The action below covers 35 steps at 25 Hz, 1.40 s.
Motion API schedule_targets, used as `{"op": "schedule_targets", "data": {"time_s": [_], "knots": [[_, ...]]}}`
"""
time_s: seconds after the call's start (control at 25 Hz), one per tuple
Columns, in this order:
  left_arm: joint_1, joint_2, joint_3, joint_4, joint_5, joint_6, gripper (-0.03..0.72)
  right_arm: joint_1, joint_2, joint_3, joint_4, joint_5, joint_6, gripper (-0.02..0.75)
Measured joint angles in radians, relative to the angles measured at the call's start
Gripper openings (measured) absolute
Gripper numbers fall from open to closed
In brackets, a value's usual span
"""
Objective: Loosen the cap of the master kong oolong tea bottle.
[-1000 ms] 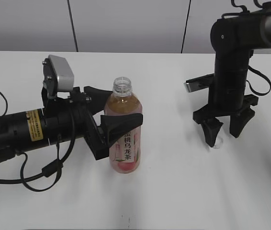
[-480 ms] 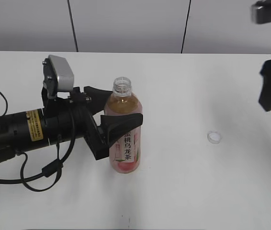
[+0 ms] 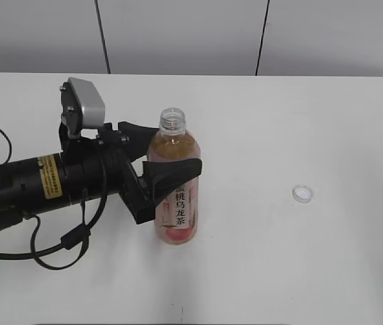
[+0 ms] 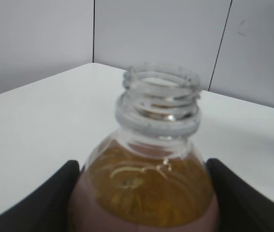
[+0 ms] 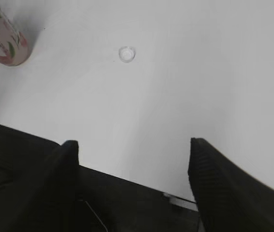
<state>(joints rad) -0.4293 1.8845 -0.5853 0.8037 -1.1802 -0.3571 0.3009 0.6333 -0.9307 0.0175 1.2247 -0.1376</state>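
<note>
Exterior view: standing upright just left of centre, the master kong oolong tea bottle (image 3: 175,183), slim clear plastic, pale amber tea inside, pink-and-white label with black characters, threaded neck bare and open at the top. Clamping the bottle's body from the left, the left tool (image 3: 166,169), matte black, one wedge-shaped finger (image 3: 171,177) lying across the front of the label and the other passing behind the shoulder. Stretching toward the left edge, a thick black arm (image 3: 36,186) with a yellow sticker, a grey boxy camera (image 3: 85,105) on top, a loose black cable (image 3: 70,240) looping beneath. Lying alone at centre right, well apart from the bottle, the cap (image 3: 303,193), small, round, white. Spreading under everything, a smooth white tabletop (image 3: 279,264); rising behind, a pale grey panelled wall (image 3: 185,34) with dark vertical seams.

Left wrist view: filling the lower centre, the bottle's ribbed clear neck and amber shoulder, blurred, with black fingers (image 4: 45,203) pressing at lower left and lower right.

Right wrist view: gaping wide over bare white tabletop and gripping nothing, the right tool (image 5: 132,181), two dark ridged fingers at the bottom. Showing in the upper left corner, the bottle's pink base; sitting near upper centre, the cap.
</note>
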Motion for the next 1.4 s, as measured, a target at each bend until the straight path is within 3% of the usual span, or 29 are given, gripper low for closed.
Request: {"op": "schedule_targets", "data": {"time_s": [0.24, 0.44, 0.6, 1.0, 1.4], "knots": [[0.0, 0.0, 0.0, -0.005, 0.001, -0.001, 0.468, 0.0, -0.376, 0.22, 0.009, 0.0, -0.002, 0.532], [0.0, 0.0, 0.0, -0.004, 0.001, -0.001, 0.468, 0.0, -0.591, 0.377, 0.102, -0.006, -0.005, 0.532], [0.0, 0.0, 0.0, -0.001, 0.001, -0.001, 0.468, 0.0, -0.622, 0.416, 0.121, -0.097, -0.007, 0.532], [0.0, 0.0, 0.0, 0.015, -0.004, 0.001, 0.484, 0.0, -0.623, 0.424, 0.122, -0.112, -0.012, 0.532], [0.0, 0.0, 0.0, 0.041, -0.023, 0.003, 0.585, 0.0, -0.623, 0.424, 0.122, -0.113, -0.012, 0.532]]}}
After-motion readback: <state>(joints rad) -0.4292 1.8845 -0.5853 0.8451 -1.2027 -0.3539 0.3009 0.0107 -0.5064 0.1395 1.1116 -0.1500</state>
